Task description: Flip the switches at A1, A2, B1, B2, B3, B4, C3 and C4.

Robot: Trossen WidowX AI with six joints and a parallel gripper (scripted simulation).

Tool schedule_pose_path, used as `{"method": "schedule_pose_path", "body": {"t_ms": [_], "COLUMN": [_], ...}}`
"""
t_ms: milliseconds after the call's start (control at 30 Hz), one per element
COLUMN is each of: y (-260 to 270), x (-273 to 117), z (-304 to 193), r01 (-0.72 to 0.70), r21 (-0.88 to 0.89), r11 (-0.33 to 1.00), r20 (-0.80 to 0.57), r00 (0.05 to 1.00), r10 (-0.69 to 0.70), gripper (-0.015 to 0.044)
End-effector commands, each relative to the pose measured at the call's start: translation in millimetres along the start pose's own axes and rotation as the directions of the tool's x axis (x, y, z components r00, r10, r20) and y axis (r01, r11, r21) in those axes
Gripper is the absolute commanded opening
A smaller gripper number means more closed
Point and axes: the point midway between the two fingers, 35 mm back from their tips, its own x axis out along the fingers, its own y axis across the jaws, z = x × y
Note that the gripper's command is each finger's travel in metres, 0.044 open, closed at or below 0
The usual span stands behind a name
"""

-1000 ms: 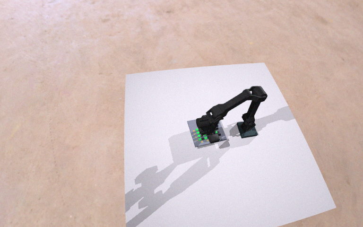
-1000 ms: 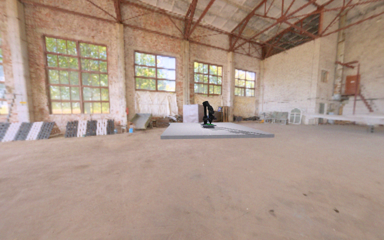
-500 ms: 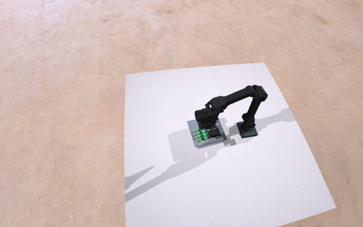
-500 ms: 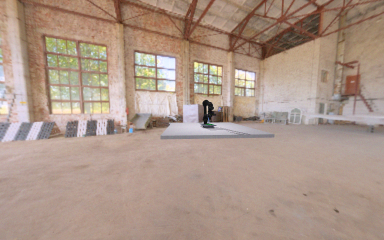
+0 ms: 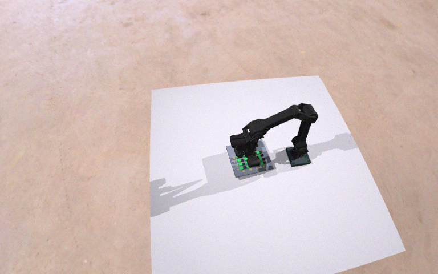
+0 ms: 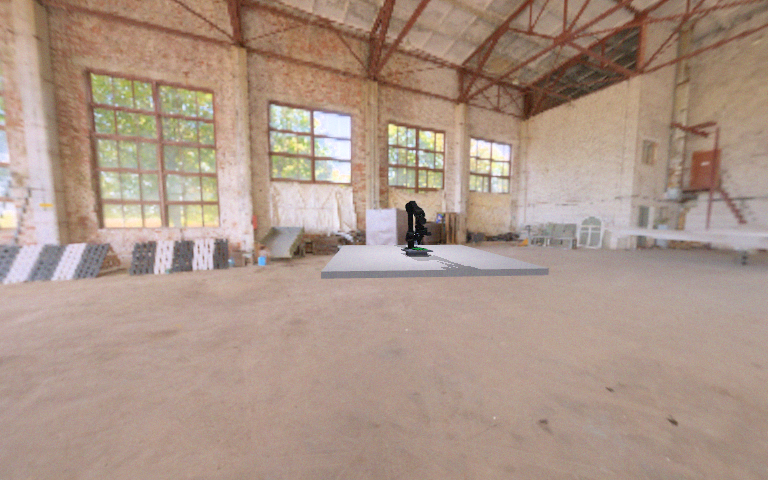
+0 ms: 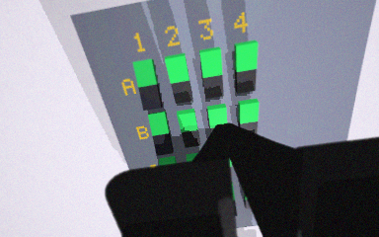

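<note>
We see a flat grey panel (image 5: 239, 174) (image 7: 316, 49) on the white, flat surface (image 5: 193, 226) (image 6: 373, 263) (image 7: 20, 99), with green-and-black block switches set into it in rows. The black two-finger claw (image 5: 246, 154) (image 6: 417, 240) (image 7: 223, 130) is shut over the panel, with nothing in its grip. We can't tell if its tip touches a switch.

The big thing for our next press is where each switch lies from the tip. Switch B3 (image 7: 217, 115) looks just past it, on the far side. B4 (image 7: 249, 112) is far and right; B2 (image 7: 188, 119) and B1 (image 7: 158, 123) are left. A2 (image 7: 177, 69) and A1 (image 7: 144, 73) lie farther off and left — past row B. Each switch's long side runs near to far, so we should push just one end. The claw hides C3 and C4, and we can't tell which ends stick up — so a bad push could tip a neighbour.
</note>
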Motion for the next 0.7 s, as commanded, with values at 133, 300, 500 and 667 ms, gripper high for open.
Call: {"method": "schedule_pose_path", "body": {"t_ms": [133,300,500,667], "y": [0,0,0,0], "x": [11,17,25,25], "z": [-2,-2,-1,-1], "r01": [0.001,0.001,0.001,0.001], "r21": [-0.005,-0.005,-0.005,-0.005], "r11": [1.000,1.000,1.000,1.000], "r20": [-0.010,-0.009,-0.009,-0.009], "r00": [1.000,1.000,1.000,1.000], "r10": [-0.001,-0.001,-0.001,-0.001], "gripper": [0.0000,0.0000,0.0000,0.0000]}}
